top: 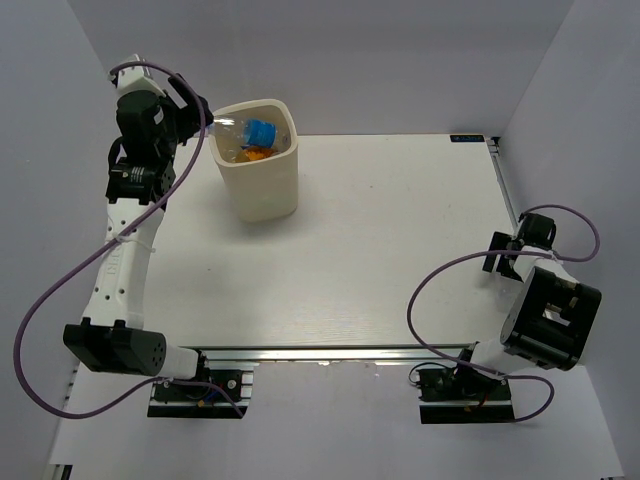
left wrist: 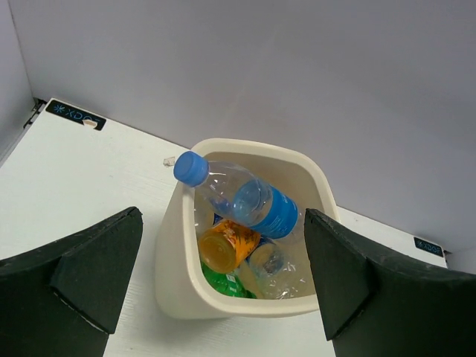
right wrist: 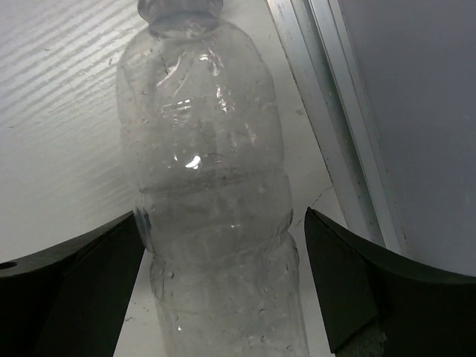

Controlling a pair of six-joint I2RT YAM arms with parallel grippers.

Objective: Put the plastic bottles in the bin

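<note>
The cream bin [top: 262,195] stands at the table's far left. Inside lie an orange bottle [left wrist: 227,245], a green one [left wrist: 223,281] and a clear one [left wrist: 281,269]. A clear bottle with a blue cap and label [left wrist: 253,201] lies slanted on top, its cap over the left rim; it also shows from above [top: 250,131]. My left gripper [top: 203,125] hovers beside the bin's left rim, open and empty, its fingers [left wrist: 97,268] wide apart. My right gripper [top: 503,256] is open low at the right edge, its fingers on either side of a clear unlabelled bottle [right wrist: 208,171] lying on the table.
A metal rail [right wrist: 335,111] runs along the table's right edge, close beside the clear bottle. Grey walls enclose the table at the back and on both sides. Purple cables [top: 440,275] loop out from both arms.
</note>
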